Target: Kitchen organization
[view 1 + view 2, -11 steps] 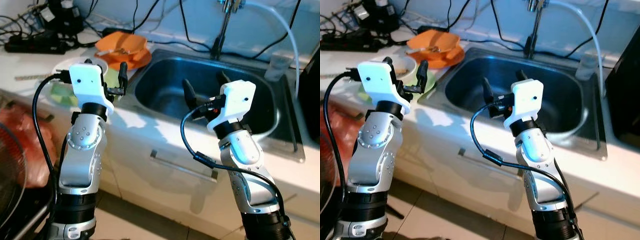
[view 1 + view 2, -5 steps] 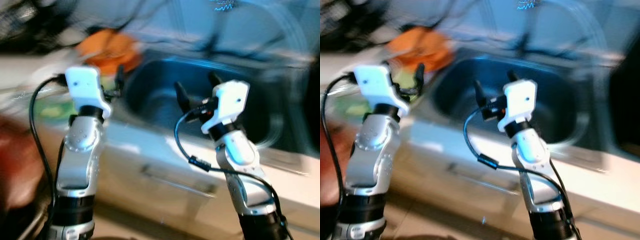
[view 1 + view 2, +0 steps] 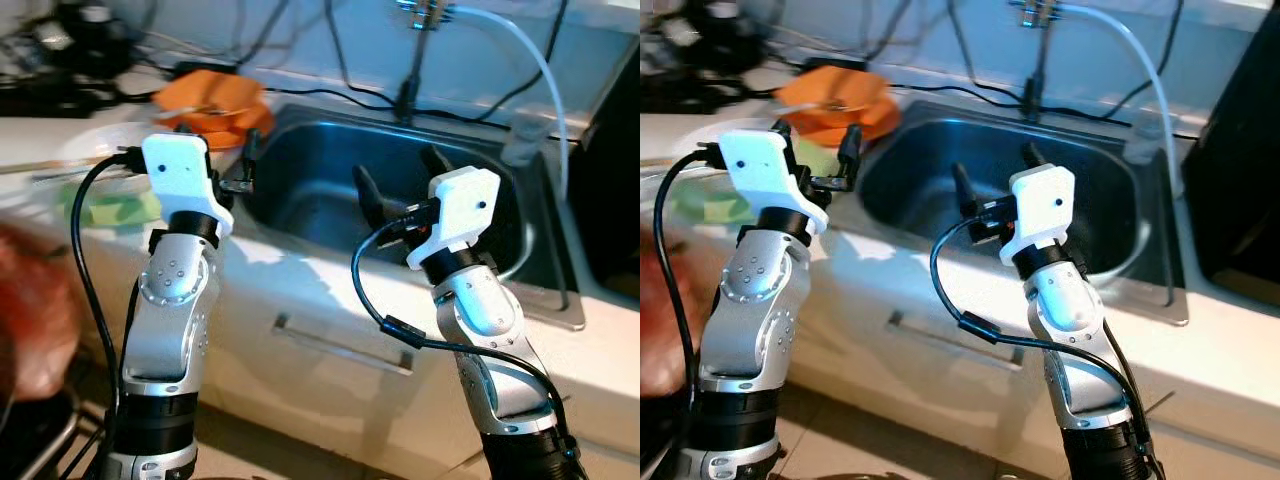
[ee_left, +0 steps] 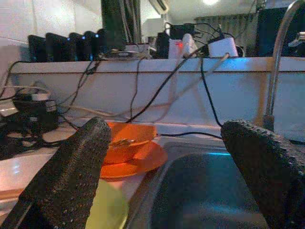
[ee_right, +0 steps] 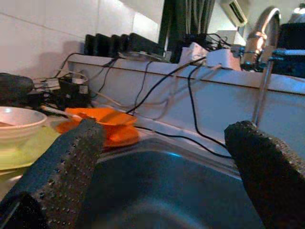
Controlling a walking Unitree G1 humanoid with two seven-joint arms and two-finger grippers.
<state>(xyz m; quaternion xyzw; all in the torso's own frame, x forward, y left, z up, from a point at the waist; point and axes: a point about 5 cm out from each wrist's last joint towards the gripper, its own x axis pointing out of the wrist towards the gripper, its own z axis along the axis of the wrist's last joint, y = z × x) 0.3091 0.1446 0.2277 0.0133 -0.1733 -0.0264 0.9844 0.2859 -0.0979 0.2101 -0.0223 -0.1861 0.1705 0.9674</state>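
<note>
Table (image 3: 300,275) with sink (image 3: 330,185) is faced. Both end effectors are held apart and empty: left end effector (image 3: 250,160) at the sink's rim, right end effector (image 3: 400,185) over the basin. Orange dishes (image 3: 210,100) lie behind-left; a slow, level reach is judged best.

Black cables (image 3: 350,60) trail along the white wall behind the counter, near a drawer handle (image 3: 340,345) below.

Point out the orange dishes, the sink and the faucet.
orange dishes (image 3: 212,98): left eye view, top bowl's rim.
sink (image 3: 320,180): left eye view, bare inner wall.
faucet (image 5: 259,36): right wrist view, curved spout.
</note>
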